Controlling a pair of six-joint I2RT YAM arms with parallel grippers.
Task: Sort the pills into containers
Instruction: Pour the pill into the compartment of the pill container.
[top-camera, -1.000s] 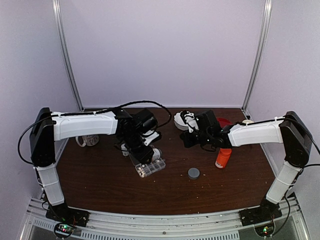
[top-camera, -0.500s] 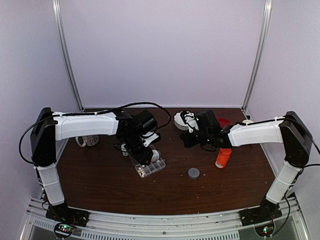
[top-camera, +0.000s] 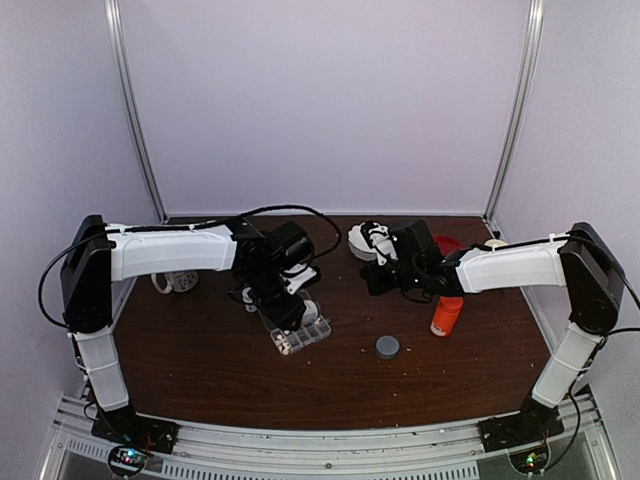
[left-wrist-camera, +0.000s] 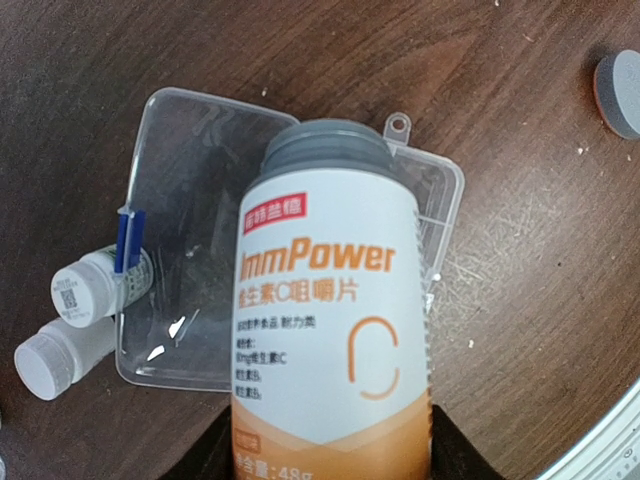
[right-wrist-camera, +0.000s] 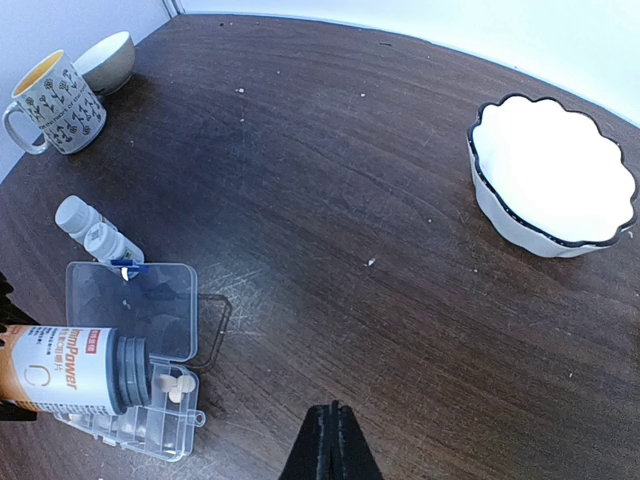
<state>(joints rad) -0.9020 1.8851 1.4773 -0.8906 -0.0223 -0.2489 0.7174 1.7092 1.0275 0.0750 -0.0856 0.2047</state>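
My left gripper (left-wrist-camera: 335, 452) is shut on a white and orange bottle (left-wrist-camera: 330, 300) with a grey neck. The bottle is tipped over the clear container (left-wrist-camera: 190, 200), a small organizer box with its lid open. From the right wrist view, the bottle's mouth (right-wrist-camera: 132, 375) points into the container (right-wrist-camera: 140, 400), and two or three pale pills (right-wrist-camera: 175, 384) lie in the compartment just before it. From above, the left gripper (top-camera: 285, 305) hovers over the container (top-camera: 303, 335). My right gripper (right-wrist-camera: 333, 412) is shut on nothing, above bare table right of the box.
Two tiny white bottles (left-wrist-camera: 70, 320) lie against the lid's left edge. A grey cap (top-camera: 387, 346) and an orange bottle (top-camera: 446, 316) sit right of centre. A white scalloped bowl (right-wrist-camera: 555, 180) is at the back, and a patterned mug (right-wrist-camera: 55, 105) with a small bowl (right-wrist-camera: 105, 58) at far left.
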